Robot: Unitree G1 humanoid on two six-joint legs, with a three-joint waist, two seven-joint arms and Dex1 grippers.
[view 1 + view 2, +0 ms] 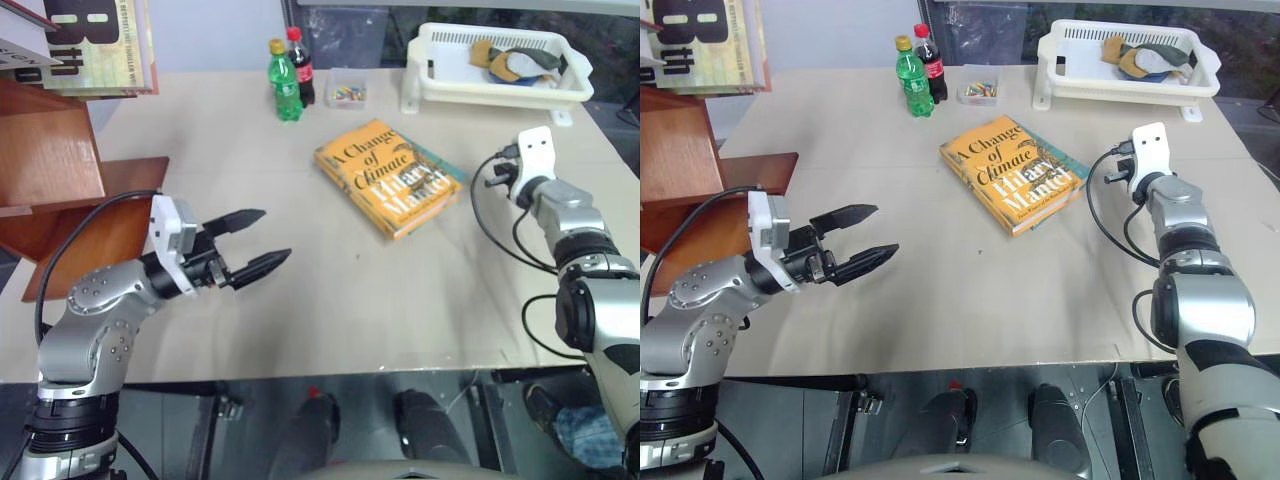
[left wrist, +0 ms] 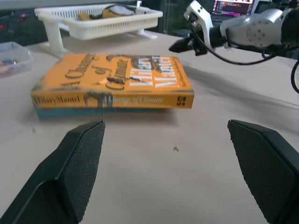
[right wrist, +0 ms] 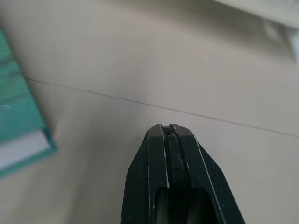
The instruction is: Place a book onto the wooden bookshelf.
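While the left pincer [image 1: 262, 247] gapes empty, the right pincer [image 3: 168, 130] is clenched beside a teal book [image 3: 18, 126].

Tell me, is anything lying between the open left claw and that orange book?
No. Between the left claw and the book there is just bare table. The left wrist view shows it best, looking past the spread fingers.

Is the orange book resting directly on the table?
No, the book lies on top of a teal-green book, whose edge shows beneath its spine.
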